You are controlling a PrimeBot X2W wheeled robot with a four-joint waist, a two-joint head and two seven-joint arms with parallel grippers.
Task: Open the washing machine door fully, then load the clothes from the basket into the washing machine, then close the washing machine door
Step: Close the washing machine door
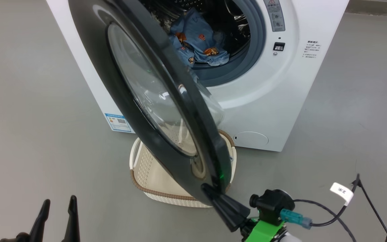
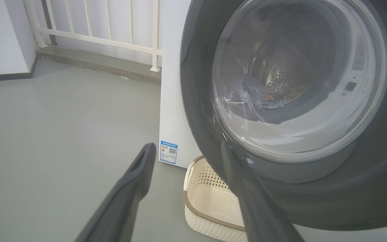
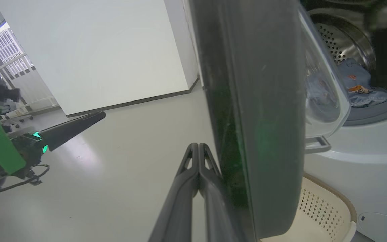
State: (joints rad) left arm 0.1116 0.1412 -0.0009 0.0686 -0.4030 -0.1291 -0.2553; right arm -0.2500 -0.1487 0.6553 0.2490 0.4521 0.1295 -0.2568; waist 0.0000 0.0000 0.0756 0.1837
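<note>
Step in hand, by my read, is the last one: closing. The light-blue printed clothes [image 1: 197, 40] lie inside the steel perforated drum [image 3: 338, 37] of the big white front-loading washing machine [image 1: 267, 101]. The small cream perforated basket [image 1: 146, 164] with the brown rim sits on the grey floor [image 1: 29, 117], right at the machine's front. What shows of its inside is bare. The large round door with glossy black rim and bulging glass bowl [image 1: 153, 101] stands roughly half open, out over the basket.

The right claw [image 1: 207, 188] has its fingers pressed together and holds nothing. Its tips are at the door's lower outer rim, touching or as good as. The left claw [image 1: 59, 201] has its fingers wide apart and is empty, well above the floor and well apart from the door.

Next move, I'd say: push the door's outer face toward the machine, following its arc about the hinge side at the robot's left, until the latch catches. Some cloth lies low on the grey-blue rubber gasket [image 1: 247, 57] and could get pinched.

The head view gives the door angle and both claws at once. The left wrist view looks through the glass into the drum, and adds the blue label sticker [image 2: 168, 152] and a white railing [image 2: 113, 33] behind. The right wrist view has the door edge-on, with the closed fingers alongside its outer face, a contact the head view leaves vague. It also has a grey latch hook [image 3: 316, 144] on the door's inner side.
</note>
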